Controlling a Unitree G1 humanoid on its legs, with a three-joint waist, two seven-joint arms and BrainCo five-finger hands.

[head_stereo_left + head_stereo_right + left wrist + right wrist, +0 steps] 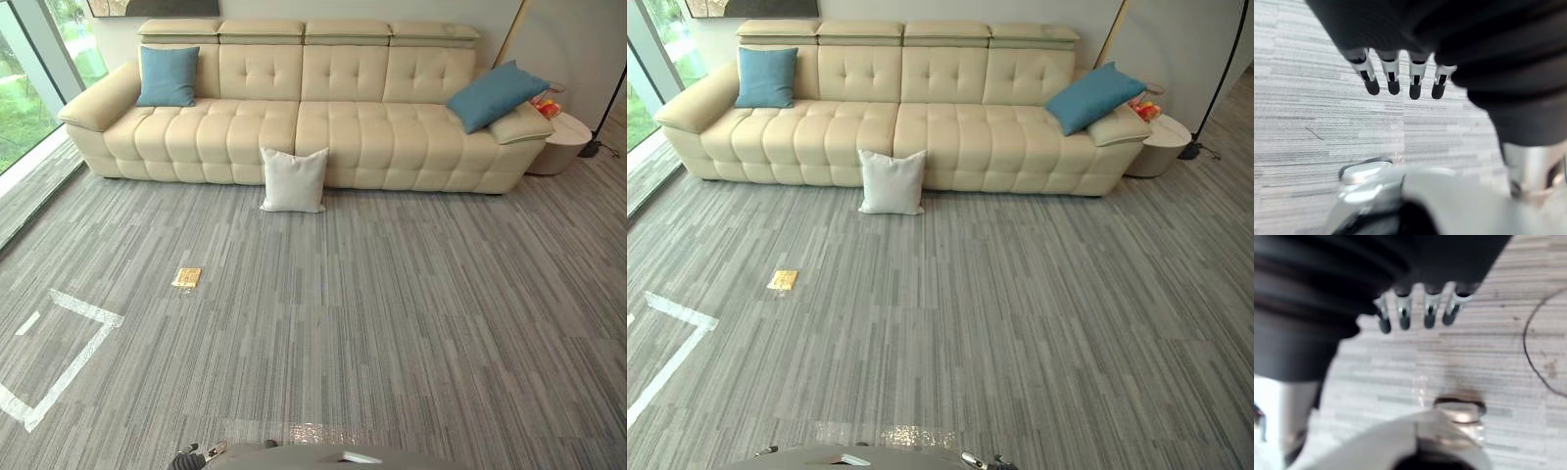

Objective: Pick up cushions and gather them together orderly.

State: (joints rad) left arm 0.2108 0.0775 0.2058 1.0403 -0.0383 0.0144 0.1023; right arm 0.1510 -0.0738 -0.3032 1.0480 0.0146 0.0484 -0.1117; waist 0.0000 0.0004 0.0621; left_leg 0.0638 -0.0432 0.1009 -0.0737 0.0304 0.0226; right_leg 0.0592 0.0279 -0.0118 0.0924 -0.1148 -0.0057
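Reaching is the weak point, since all three cushions lie well apart from both hands and from each other. On the left, a yellow scrap [186, 277] lies on the carpet [392, 323] on the way to the sofa [362, 127], and it could be stepped on and slip underfoot during the approach. The left blue cushion [168, 75] stands upright in the sofa's left corner; a pinch on one edge could let the soft cover slide out. The white cushion [293, 180] stands on the floor, leaning on the sofa front near the middle, so a nudge from a hand coming in low would likely tip it flat. The right blue cushion [495, 94] leans tilted at the right armrest, near a side table [563, 137] with bright things on it; a wide swing there might knock them, or push the cushion off the end. The left hand [1392, 78] hangs over the carpet with fingers straight and relaxed, touching and holding nothing, and the right hand [1429, 313] hangs likewise, fingers loose and empty.
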